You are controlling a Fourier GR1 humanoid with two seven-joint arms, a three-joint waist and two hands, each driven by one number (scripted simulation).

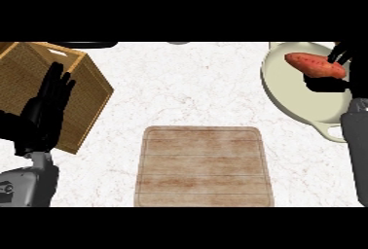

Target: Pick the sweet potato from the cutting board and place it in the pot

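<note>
Head view
Tabletop [187, 82]: white, faintly veined marble surface carrying everything in view.
Cutting board [204, 166]: pale wooden board with rounded corners, low in the middle of the view, nothing lying on it.
Pot [287, 92]: cream, round, with a side handle toward the lower right; it sits at the right edge, well apart from the cutting board.
Sweet potato [315, 65]: reddish-orange, lying crosswise above the pot's opening, held in the right hand; whether it touches the pot's inside cannot be told.
Right hand [332, 83]: black, over the pot's right part, its fingers [339, 52] and thumb curled round the sweet potato's right end; the grey forearm runs down along the right edge.
Left hand [45, 114]: black, at the left edge, resting with straight, released fingers pointing up, holding nothing.
Wooden crate [82, 85]: open woven-sided box at upper left, partly behind the left hand.
Dark object [86, 44]: thin shape at the top edge above the wooden crate; what it is cannot be told.
</note>
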